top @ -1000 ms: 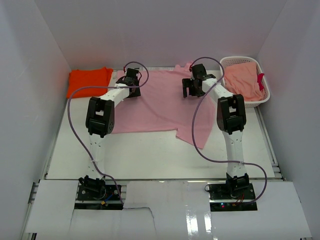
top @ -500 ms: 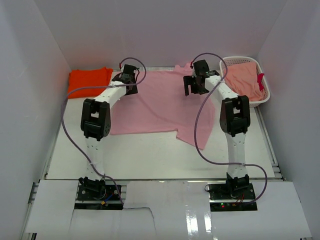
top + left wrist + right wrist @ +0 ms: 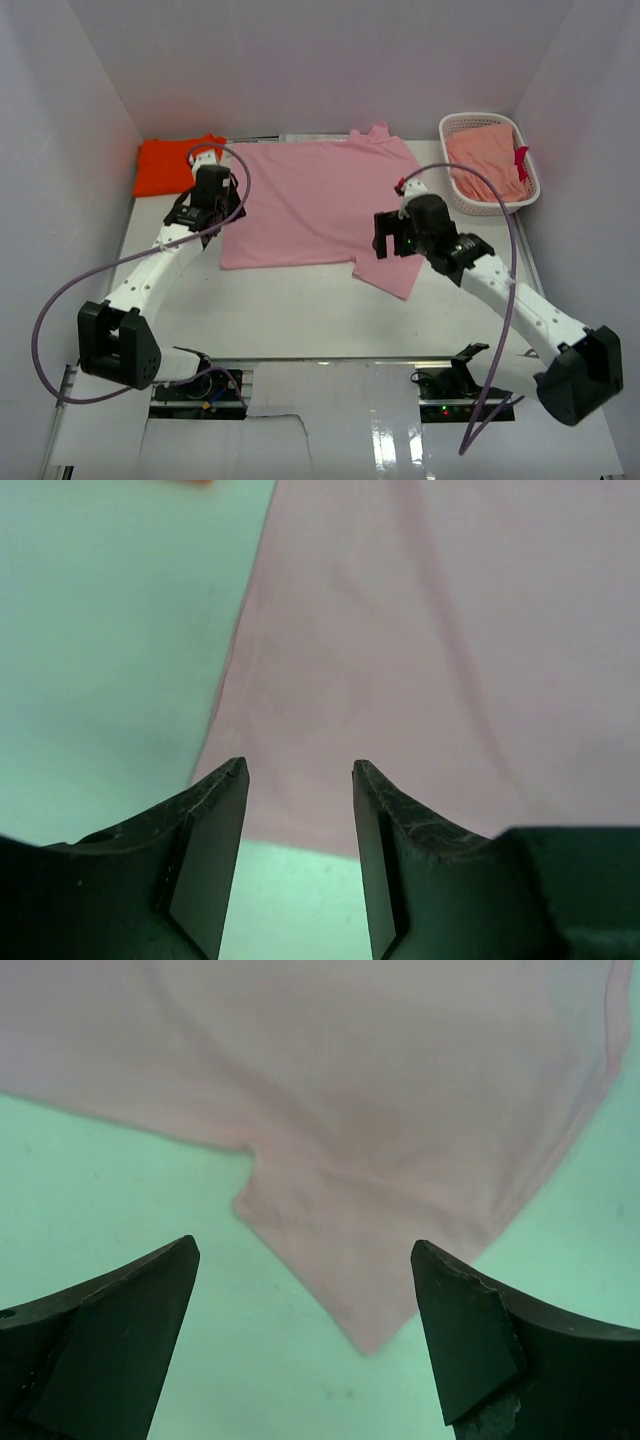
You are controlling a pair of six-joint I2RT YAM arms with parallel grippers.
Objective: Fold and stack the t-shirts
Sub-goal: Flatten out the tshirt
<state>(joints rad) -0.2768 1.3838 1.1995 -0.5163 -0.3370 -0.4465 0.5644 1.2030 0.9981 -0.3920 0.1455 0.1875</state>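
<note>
A light pink t-shirt [image 3: 315, 200] lies spread flat mid-table, one sleeve [image 3: 390, 275] pointing toward the near right. A bright orange t-shirt [image 3: 165, 165] sits folded at the back left. My left gripper [image 3: 210, 203] hovers open above the pink shirt's left edge. In the left wrist view the left gripper [image 3: 299, 766] holds nothing, with the pink cloth [image 3: 400, 630] and its left edge below. My right gripper [image 3: 392, 240] hangs wide open over that sleeve. The right wrist view shows the right gripper [image 3: 303, 1246] empty above the sleeve [image 3: 350, 1260].
A white lattice basket [image 3: 478, 118] stands at the back right with a salmon cloth [image 3: 485, 160] inside. White walls close in the table on the left, right and back. Both arms' cables loop out over the table's near side.
Both arms have pulled back from the shirt's far edge. The left gripper went left and nearer, the right rose and came nearer to the near right sleeve. Both stayed open.
</note>
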